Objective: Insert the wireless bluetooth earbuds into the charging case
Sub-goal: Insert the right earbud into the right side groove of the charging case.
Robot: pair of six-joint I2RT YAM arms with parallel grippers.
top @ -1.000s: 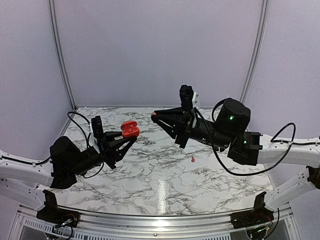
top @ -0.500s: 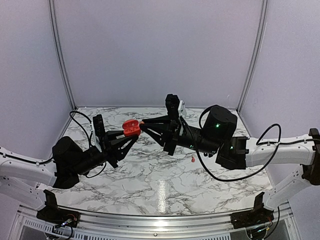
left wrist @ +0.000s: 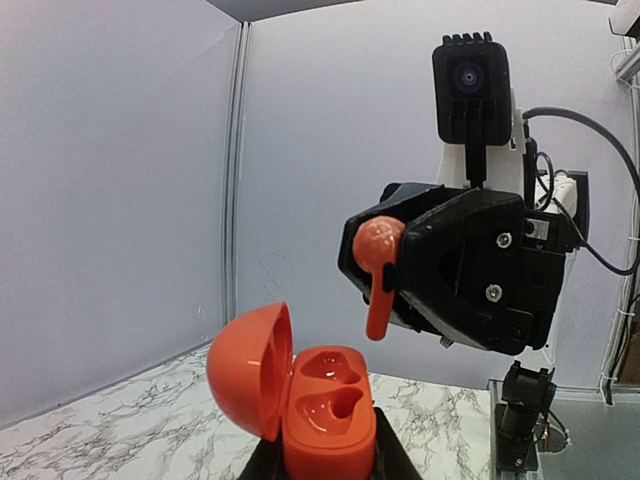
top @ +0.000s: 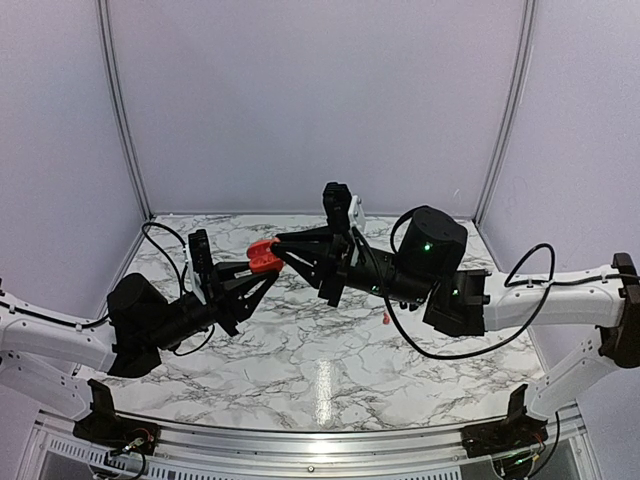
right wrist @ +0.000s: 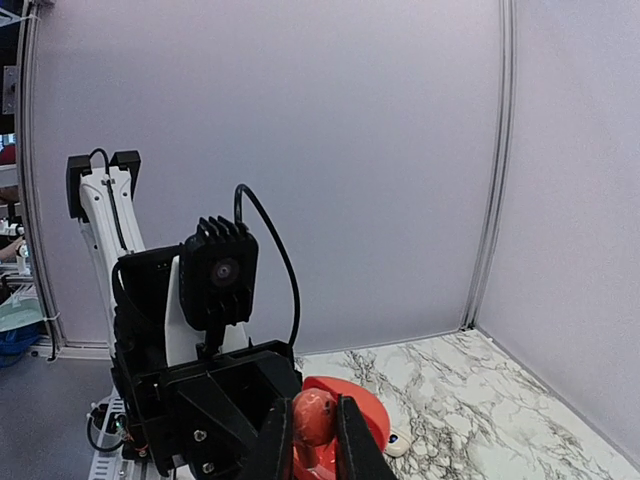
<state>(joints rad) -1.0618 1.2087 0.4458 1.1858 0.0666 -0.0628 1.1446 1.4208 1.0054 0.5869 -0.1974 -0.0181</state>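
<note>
Seating the first earbud (left wrist: pixel 378 262) looks like the step in hand. It's pinched in the right gripper (top: pixel 282 243), jaws closed on its round head, stem hanging down. In the left wrist view it sits just above & right of the charging case (left wrist: pixel 325 405): near, not touching. Case is up in the air, well off the table (top: pixel 320 380), clamped from below by the left gripper (top: pixel 258 268), jaws closed on its base. Lid (left wrist: pixel 250 370) is swung open to the left; both moulded wells face up & look empty. Second earbud (top: pixel 386 319) lies on the marble under the right arm, so nothing is seated yet: early in the task, I'd say.

Next move, as I read it: bring the bud over the matching well, line the stem w/ the deeper slot, ease down, release only once it sits. Needs fine alignment; which well fits this bud, can't tell.

Room: grippers meet mid-air over left-centre of the table, tips v. close, little slack btw them. Open lid is the nearest edge to clip. Free space above & toward the back wall (top: pixel 320 100); table edges well apart from the action.
</note>
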